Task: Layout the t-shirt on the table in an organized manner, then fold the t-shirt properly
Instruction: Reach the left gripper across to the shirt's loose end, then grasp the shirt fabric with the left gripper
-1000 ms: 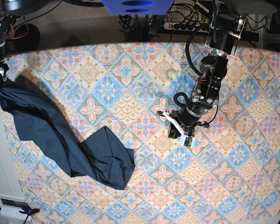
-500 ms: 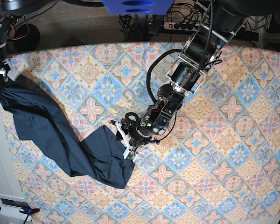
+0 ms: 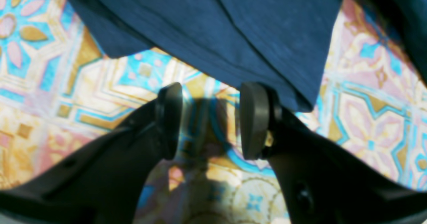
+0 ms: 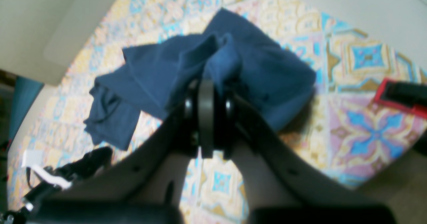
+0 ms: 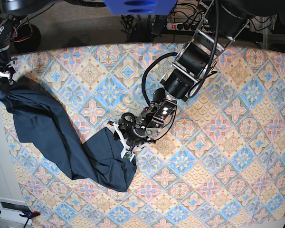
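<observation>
The dark navy t-shirt (image 5: 47,128) lies bunched in a long band on the left of the patterned table (image 5: 218,180). My right gripper (image 5: 2,78) is at the far left table edge, shut on the shirt's upper end, with fabric bunched around it in the right wrist view (image 4: 206,93). My left gripper (image 5: 123,145) is low at the shirt's right edge. In the left wrist view it (image 3: 211,120) is open on the tablecloth. The t-shirt's hem (image 3: 253,33) lies just ahead of the fingertips (image 3: 253,120), and the right one is next to the hem's corner.
A power strip (image 5: 185,27) and cables lie beyond the table's far edge. A black device (image 5: 12,206) sits off the front left corner. A red and black object (image 4: 400,95) lies at the table edge near my right gripper.
My left arm has swept left across the table and lowered to the shirt's right edge. My right gripper has shifted slightly, still holding the shirt's upper end.
</observation>
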Controlling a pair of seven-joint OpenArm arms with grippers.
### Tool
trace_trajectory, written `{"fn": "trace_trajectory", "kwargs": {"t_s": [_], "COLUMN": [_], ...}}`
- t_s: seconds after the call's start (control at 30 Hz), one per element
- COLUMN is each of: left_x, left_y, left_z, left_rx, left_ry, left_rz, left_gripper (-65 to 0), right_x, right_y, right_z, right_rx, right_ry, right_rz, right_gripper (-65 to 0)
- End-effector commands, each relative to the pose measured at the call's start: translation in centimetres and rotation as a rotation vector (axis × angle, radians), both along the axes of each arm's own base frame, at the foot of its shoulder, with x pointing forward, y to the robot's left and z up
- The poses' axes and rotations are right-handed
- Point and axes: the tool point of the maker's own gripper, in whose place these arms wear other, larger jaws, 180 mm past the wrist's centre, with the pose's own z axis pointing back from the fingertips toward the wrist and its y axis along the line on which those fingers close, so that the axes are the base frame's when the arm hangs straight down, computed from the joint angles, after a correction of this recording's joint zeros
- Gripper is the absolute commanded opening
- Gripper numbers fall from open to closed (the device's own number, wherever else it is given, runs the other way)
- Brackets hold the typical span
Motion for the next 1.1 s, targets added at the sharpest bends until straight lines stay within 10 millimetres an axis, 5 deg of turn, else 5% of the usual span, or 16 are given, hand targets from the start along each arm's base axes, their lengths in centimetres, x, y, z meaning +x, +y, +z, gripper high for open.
{"fn": "trace_trajectory", "kwargs": {"t_s": [0.0, 0.13, 0.27, 0.37, 0.53, 0.7, 0.83, 1.07], "left_x": [0.8, -0.5, -0.6, 0.0, 1.3, 1.9, 1.3, 2.7], "left_y": [-0.3, -1.4, -1.6, 0.2, 7.1, 12.4, 13.9, 13.2], "left_z": [0.9, -0.1, -0.1, -0.6, -2.3, -2.4, -0.8, 3.7], "left_rx": [0.009, 0.078, 0.097, 0.127, 0.212, 0.263, 0.245, 0.025], "left_ry": [-0.034, -0.061, -0.073, -0.071, -0.061, -0.084, -0.102, -0.129], "left_rz": [-0.006, -0.097, -0.116, -0.101, -0.034, 0.004, -0.004, 0.102], "left_gripper": [-36.9, -41.4, -65.0, -65.0, -65.0, -65.0, -65.0, -65.0], "right_x": [0.4, 0.8, 0.8, 0.9, 1.0, 2.3, 3.2, 4.4], "right_y": [-0.3, 0.3, 0.4, 0.4, 0.6, 3.4, 6.1, 11.3], "right_z": [1.5, 1.2, 1.2, 1.2, 1.2, 1.2, -0.1, -1.4], "right_rx": [-0.039, -0.031, -0.03, -0.03, -0.032, -0.064, -0.017, 0.012], "right_ry": [-0.037, -0.032, -0.033, -0.032, -0.033, -0.057, -0.014, 0.024], "right_rz": [0.009, 0.026, 0.03, 0.031, 0.043, 0.191, 0.29, 0.504], "right_gripper": [-64.6, -64.6, -64.6, -64.6, -64.7, -64.7, -64.7, -64.6]}}
